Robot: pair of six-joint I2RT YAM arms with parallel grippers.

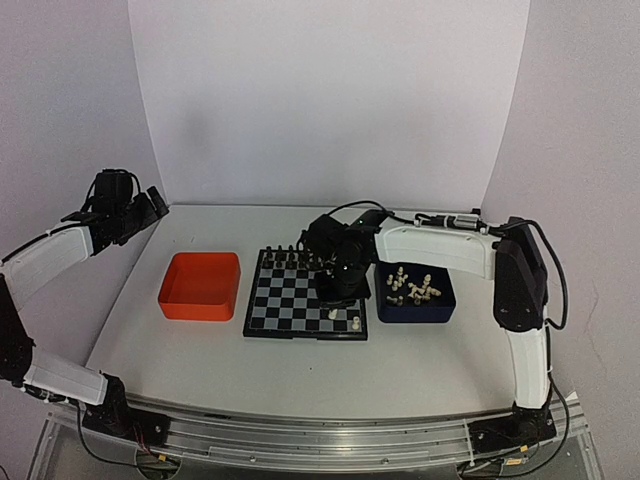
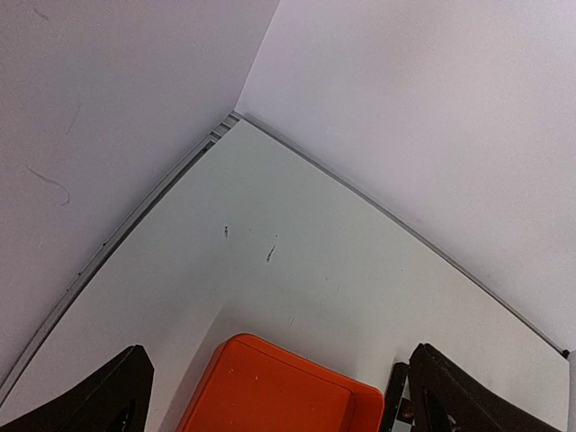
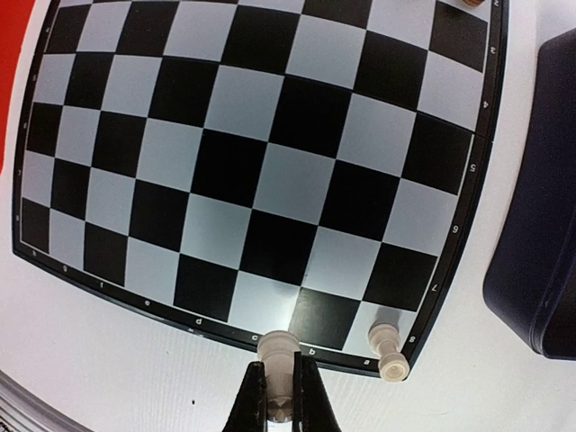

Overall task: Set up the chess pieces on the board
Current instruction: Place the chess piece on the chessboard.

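Observation:
The board [image 1: 290, 300] lies mid-table, with black pieces [image 1: 290, 258] along its far row. My right gripper [image 3: 282, 364] is shut on a cream-white chess piece [image 3: 278, 346] at the board's [image 3: 252, 171] near edge; I cannot tell whether the piece touches it. In the top view that gripper [image 1: 336, 292] hangs over the board's right half, the held piece [image 1: 332, 314] just below it. Another white piece [image 3: 387, 351] stands on the near right corner square [image 1: 357, 322]. More white pieces [image 1: 412, 288] lie in the dark blue tray [image 1: 440, 312]. My left gripper [image 1: 150, 205] is open, raised at the far left.
An orange tray [image 1: 200, 285] sits left of the board; it shows between the left gripper's [image 2: 279, 400] wide-apart fingers [image 2: 108, 396]. The dark blue tray's [image 3: 540, 225] wall stands close on the board's right. White walls close off the back and sides.

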